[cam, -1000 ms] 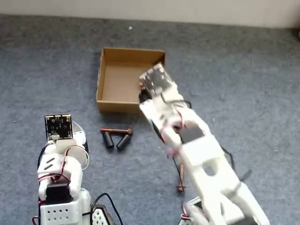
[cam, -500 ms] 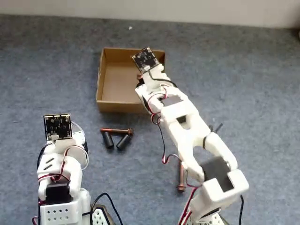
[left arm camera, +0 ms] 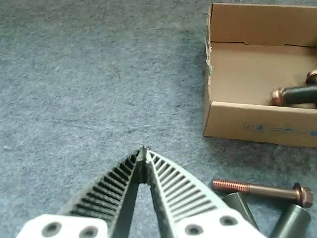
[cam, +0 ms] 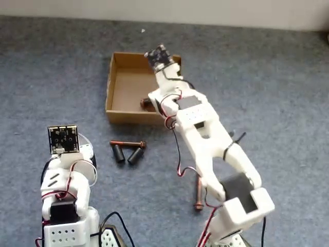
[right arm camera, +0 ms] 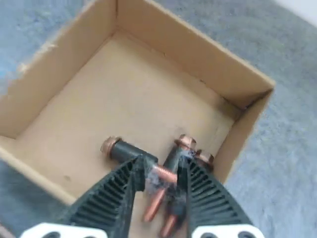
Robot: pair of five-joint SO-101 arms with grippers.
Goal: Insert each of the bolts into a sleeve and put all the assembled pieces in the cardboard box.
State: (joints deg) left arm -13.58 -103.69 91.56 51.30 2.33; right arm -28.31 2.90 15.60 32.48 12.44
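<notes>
Lying beneath right pincer (right arm camera: 163, 162) (boxed): assembled bolts (right arm camera: 126, 150).

The table (cam: 267, 77) was covered in grey carpet. A cardboard box (cam: 128, 117) sat on it toward the far side, open side up. Nearer than the box lay a copper bolt (cam: 127, 143), with two black sleeves (cam: 119, 153) just beside it on the carpet. A second bolt (cam: 198, 198) lay well apart from these, off to the right.
</notes>
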